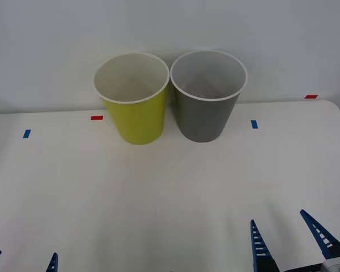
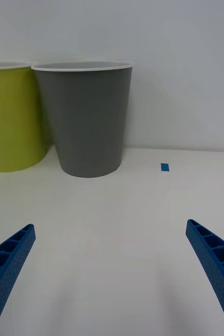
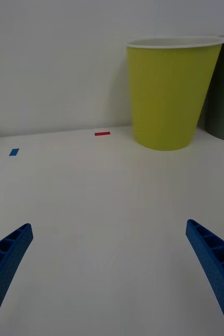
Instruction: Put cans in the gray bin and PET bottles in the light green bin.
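Standing rim to rim: bins (image 1: pixel 137 122)

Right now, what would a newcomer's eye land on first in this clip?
Two big tapered bins stand upright side by side at the table's far edge: the light green bin on the robot's left, the gray bin on its right. Nearer the robot, the left gripper and the right gripper hang open and holding nothing above the white table.

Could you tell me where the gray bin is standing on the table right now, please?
In the front view the gray bin stands upright at the table's far edge, right of centre, beside the light green bin on its left; a blue tape mark lies to its right.
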You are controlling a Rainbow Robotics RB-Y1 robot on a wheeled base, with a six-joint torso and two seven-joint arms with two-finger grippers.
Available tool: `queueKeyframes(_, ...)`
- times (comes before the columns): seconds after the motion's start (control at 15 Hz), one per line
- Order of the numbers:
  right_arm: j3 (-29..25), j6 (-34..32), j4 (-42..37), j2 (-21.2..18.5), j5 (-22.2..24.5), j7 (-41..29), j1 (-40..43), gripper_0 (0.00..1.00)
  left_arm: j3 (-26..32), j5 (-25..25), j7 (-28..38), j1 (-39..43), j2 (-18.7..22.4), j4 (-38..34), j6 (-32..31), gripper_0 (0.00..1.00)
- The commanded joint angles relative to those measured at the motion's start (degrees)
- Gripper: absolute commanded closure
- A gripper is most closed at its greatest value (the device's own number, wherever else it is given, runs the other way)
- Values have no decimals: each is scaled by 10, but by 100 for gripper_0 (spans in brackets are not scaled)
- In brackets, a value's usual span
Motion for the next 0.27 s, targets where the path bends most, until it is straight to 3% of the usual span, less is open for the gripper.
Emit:
queueKeyframes(0.07, 0, 0, 0, 0, 0, 0, 0, 0, 0, 0, 0, 0, 0, 0, 0, 0)
queueKeyframes(0.27, 0, 0, 0, 0, 0, 0, 0, 0, 0, 0, 0, 0, 0, 0, 0, 0)
